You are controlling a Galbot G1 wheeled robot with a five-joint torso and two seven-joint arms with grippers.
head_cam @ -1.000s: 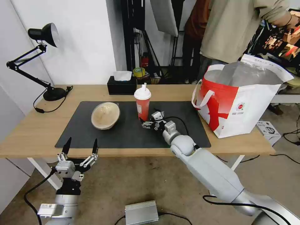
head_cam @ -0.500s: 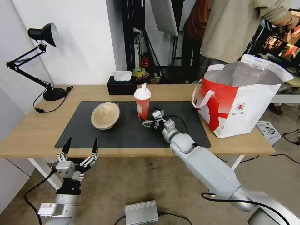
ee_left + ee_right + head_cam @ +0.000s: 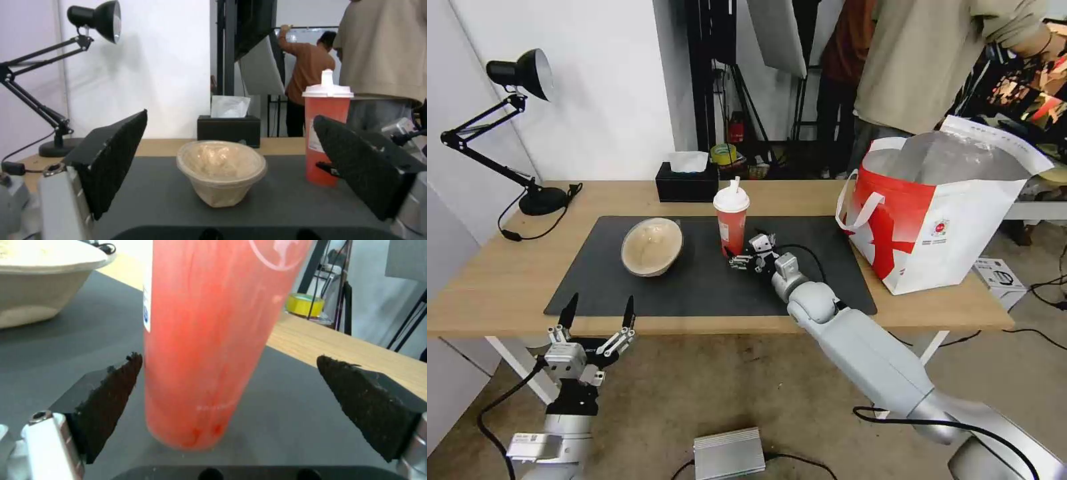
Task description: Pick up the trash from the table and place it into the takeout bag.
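The red drink cup (image 3: pixel 732 223) with its white lid and straw stands upright mid-mat on the table (image 3: pixel 507 280). My right gripper (image 3: pixel 739 257) is open at the cup's base; in the right wrist view the cup (image 3: pixel 213 340) stands between the spread fingers (image 3: pixel 111 396), closer to one of them and untouched. The beige bowl (image 3: pixel 652 246) stands upright on the mat to the cup's left, and shows as bowl (image 3: pixel 221 170) in the left wrist view. The takeout bag (image 3: pixel 940 220) stands open at the table's right end. My left gripper (image 3: pixel 598 312) is held open in front of the table's front edge.
A black tissue box (image 3: pixel 687 181) sits at the table's back edge, a black desk lamp (image 3: pixel 520 73) at the back left. A person stands behind the bag. On the floor lie a grey metal box (image 3: pixel 729 453) and a white carton (image 3: pixel 997 275).
My right gripper has crept forward towards the base of the red cup, still open. The left arm, cup, bowl and bag have not moved.
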